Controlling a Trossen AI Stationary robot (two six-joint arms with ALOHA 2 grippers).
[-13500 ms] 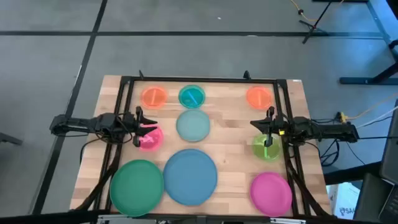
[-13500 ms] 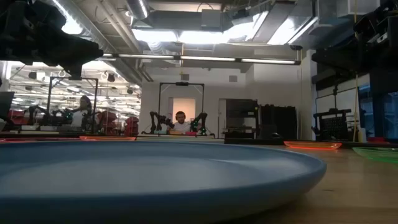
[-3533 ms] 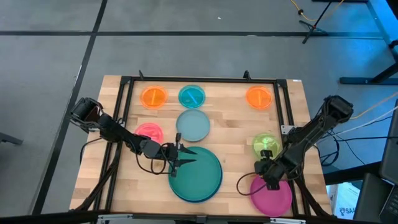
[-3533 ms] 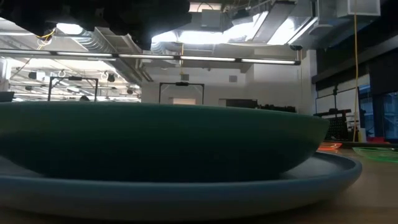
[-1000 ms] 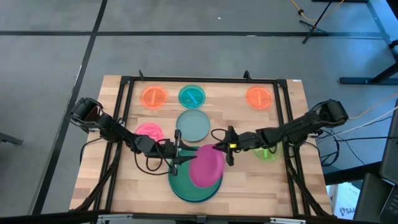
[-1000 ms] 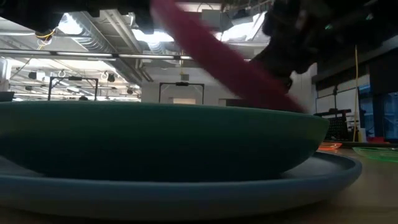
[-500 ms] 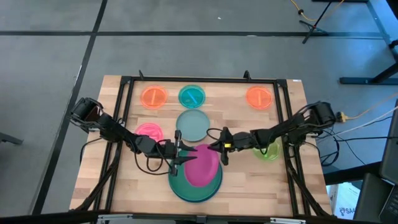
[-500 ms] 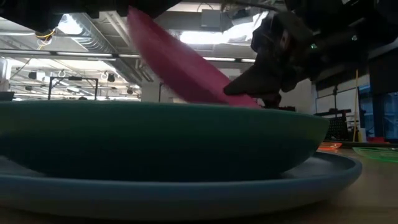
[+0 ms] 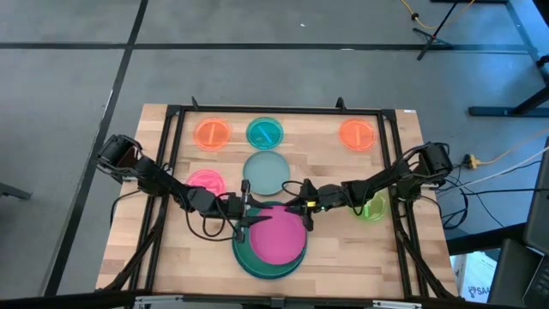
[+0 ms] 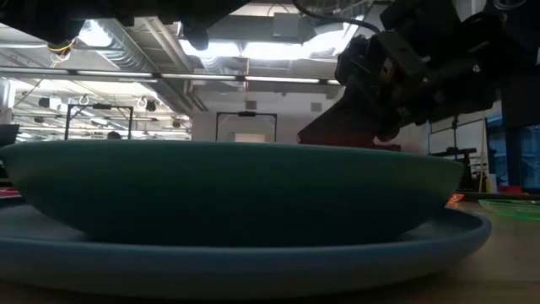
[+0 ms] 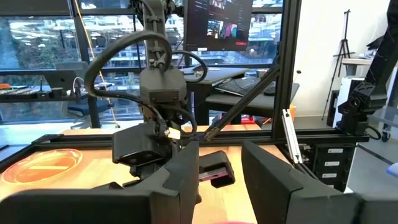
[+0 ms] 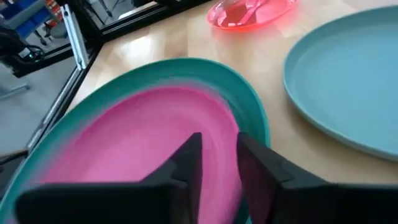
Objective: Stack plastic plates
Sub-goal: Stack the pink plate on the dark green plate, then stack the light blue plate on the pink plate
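Right gripper: releasing round magenta plastic plate on large green plate. Left gripper: spread. Release flat, centred.

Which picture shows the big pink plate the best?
The high view: the magenta plate shows whole, lying in the green plate, with the right gripper at its rim. The right wrist view shows it close but cut off. The low view shows only a dark sliver of it. The left wrist view barely shows it.

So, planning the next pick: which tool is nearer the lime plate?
Right. The right tool is beside the magenta plate, nearer the lime plate; the left tool sits farther across.
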